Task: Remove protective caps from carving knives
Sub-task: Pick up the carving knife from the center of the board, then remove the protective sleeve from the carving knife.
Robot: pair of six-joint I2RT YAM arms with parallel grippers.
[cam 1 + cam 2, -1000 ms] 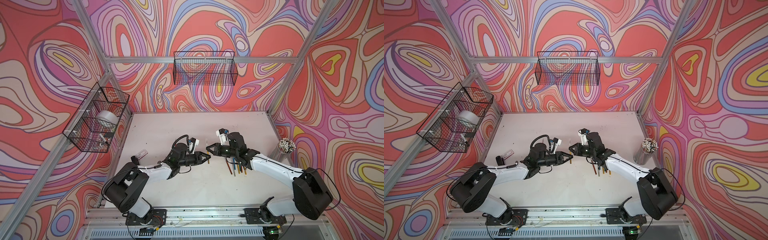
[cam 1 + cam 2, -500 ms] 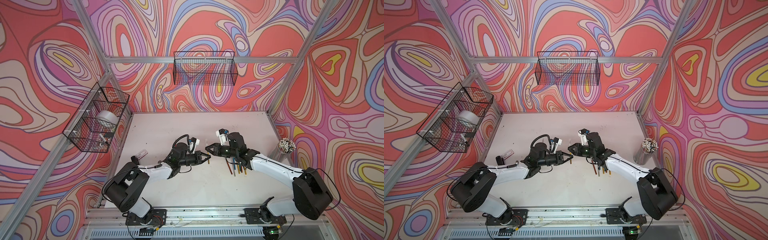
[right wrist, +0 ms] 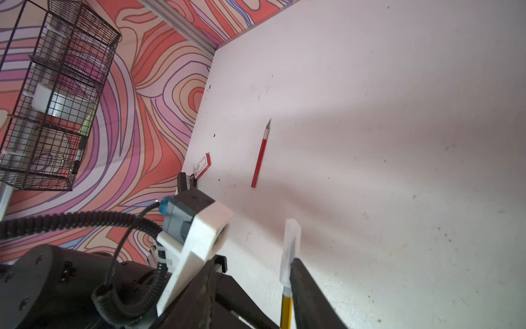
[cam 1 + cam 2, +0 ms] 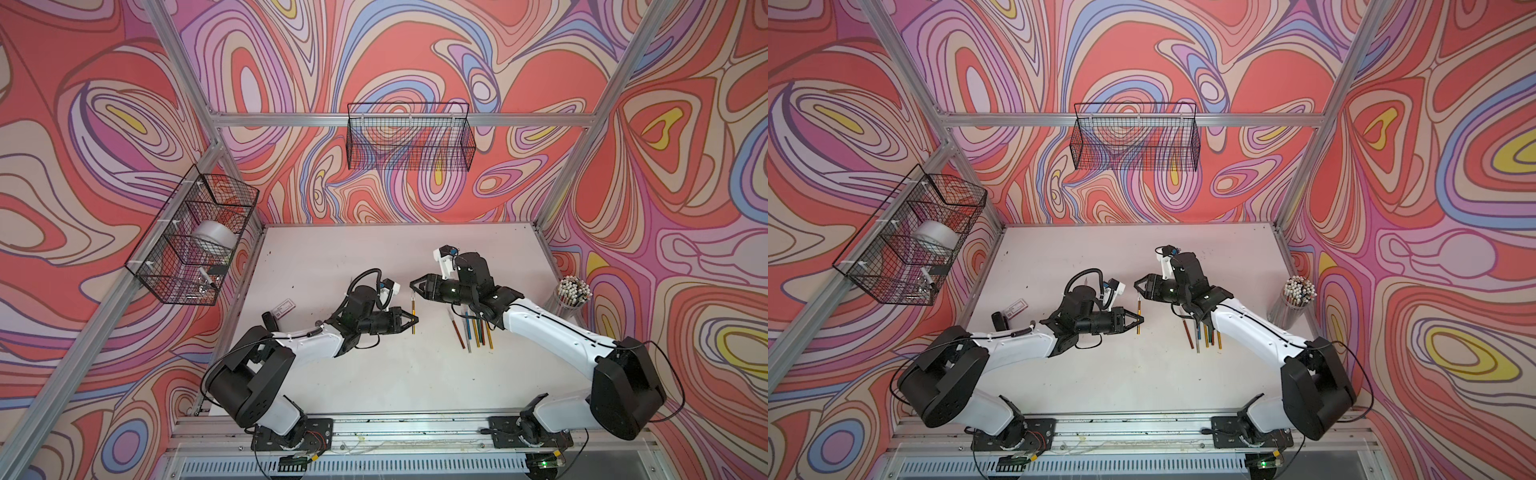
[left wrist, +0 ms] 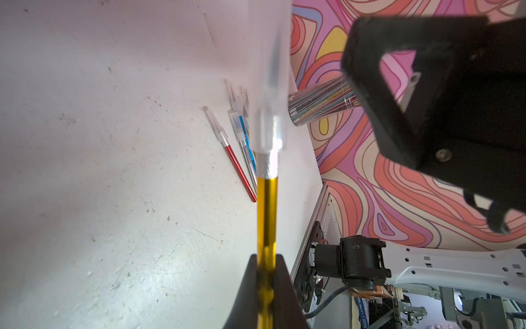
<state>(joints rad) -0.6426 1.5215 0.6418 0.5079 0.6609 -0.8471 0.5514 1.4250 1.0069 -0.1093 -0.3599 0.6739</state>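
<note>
Near the table's [image 4: 374,374] middle, the left claw [image 4: 414,320] now pinches the slim gold-handled carving knife [image 5: 266,216], its translucent whitish plastic cap [image 5: 270,114] still on. Right of it, the right claw [image 4: 414,287] has just spread and let go, so regrasping the cap likely comes next.

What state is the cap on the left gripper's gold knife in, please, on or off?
On: in the left wrist view the translucent cap covers the blade of the gold knife, which shows dimly through it.
</note>
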